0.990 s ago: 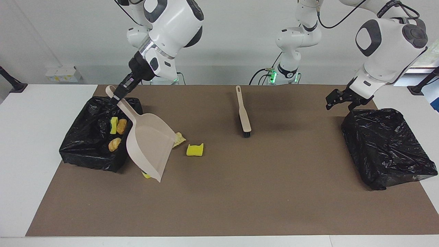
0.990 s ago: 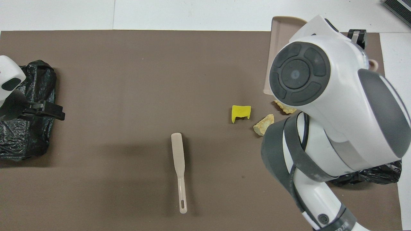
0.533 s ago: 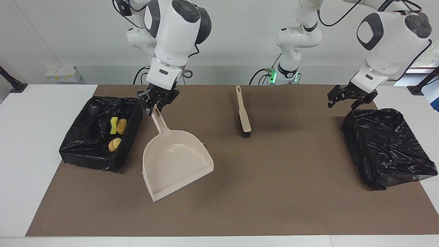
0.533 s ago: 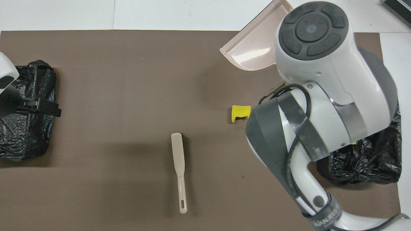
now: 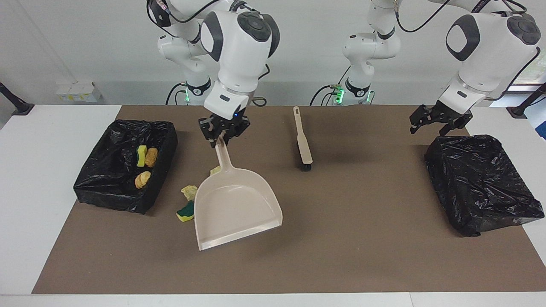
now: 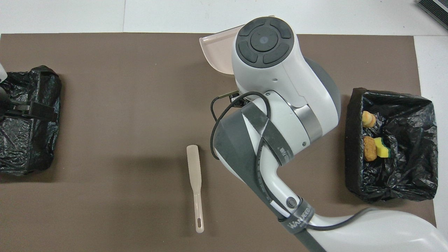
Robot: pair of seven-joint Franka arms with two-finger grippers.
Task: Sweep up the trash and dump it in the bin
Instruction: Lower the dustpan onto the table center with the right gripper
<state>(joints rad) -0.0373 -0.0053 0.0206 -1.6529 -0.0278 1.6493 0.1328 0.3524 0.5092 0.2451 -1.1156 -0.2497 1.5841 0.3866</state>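
My right gripper (image 5: 220, 138) is shut on the handle of the beige dustpan (image 5: 236, 209), which slants down over the mat beside the bin (image 5: 167, 147), mouth pointing away from the robots. In the overhead view only the pan's lip (image 6: 214, 52) shows past the arm. Trash lies on the mat beside the pan: a green-and-yellow sponge (image 5: 185, 212), a beige chunk (image 5: 189, 192) and a yellow bit (image 5: 214, 170). Inside the bin (image 6: 351, 147) are two brown lumps (image 5: 151, 157) (image 5: 142, 179) and a sponge (image 5: 141, 155). My left gripper (image 5: 426, 131) waits open over the other black bag.
The beige long-handled brush (image 5: 302, 143) (image 6: 195, 182) lies on the mat mid-table, handle toward the robots. A second black-bagged box (image 5: 482, 183) (image 6: 28, 140) sits at the left arm's end. The brown mat ends short of the white table edge.
The right arm swung the dustpan from its tilt at the bin out over the mat toward mid-table. The pan now hides the yellow sponge piece in the facing view. The left gripper barely moved.
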